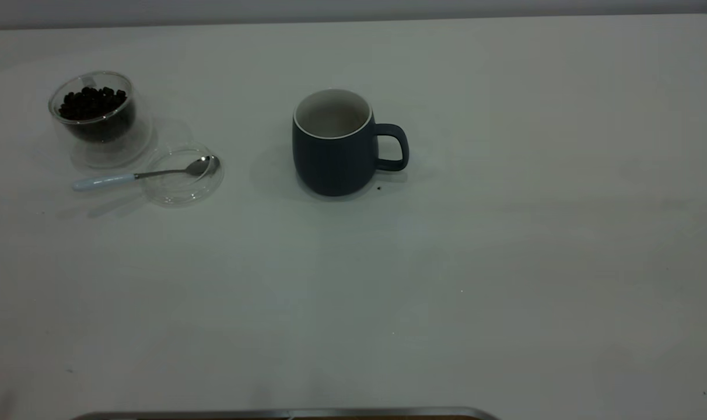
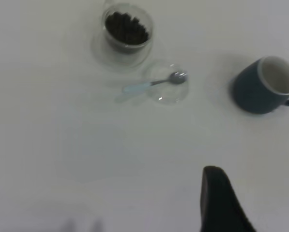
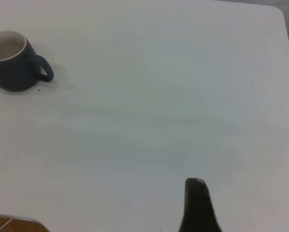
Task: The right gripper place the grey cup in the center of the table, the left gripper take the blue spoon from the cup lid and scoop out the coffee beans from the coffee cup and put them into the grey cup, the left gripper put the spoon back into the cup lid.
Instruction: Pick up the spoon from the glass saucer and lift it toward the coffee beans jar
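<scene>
While the grey cup [image 1: 336,146] stands upright mid-table [image 1: 505,262], the blue spoon [image 1: 140,174] lies with its bowl in the cup lid [image 1: 181,175], beside the coffee cup [image 1: 97,116] of coffee beans [image 1: 92,102]. Nothing is grasped; the left gripper [image 2: 253,203] shows spread fingers, and the right gripper is open too.

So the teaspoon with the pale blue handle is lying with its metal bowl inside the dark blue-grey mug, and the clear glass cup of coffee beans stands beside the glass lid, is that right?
Not quite. The pale-blue-handled teaspoon rests its metal bowl in the shallow clear glass lid, not in the dark blue-grey mug, which stands apart and looks empty. The exterior view shows this. The clear glass cup of dark coffee beans does stand beside the lid.
</scene>
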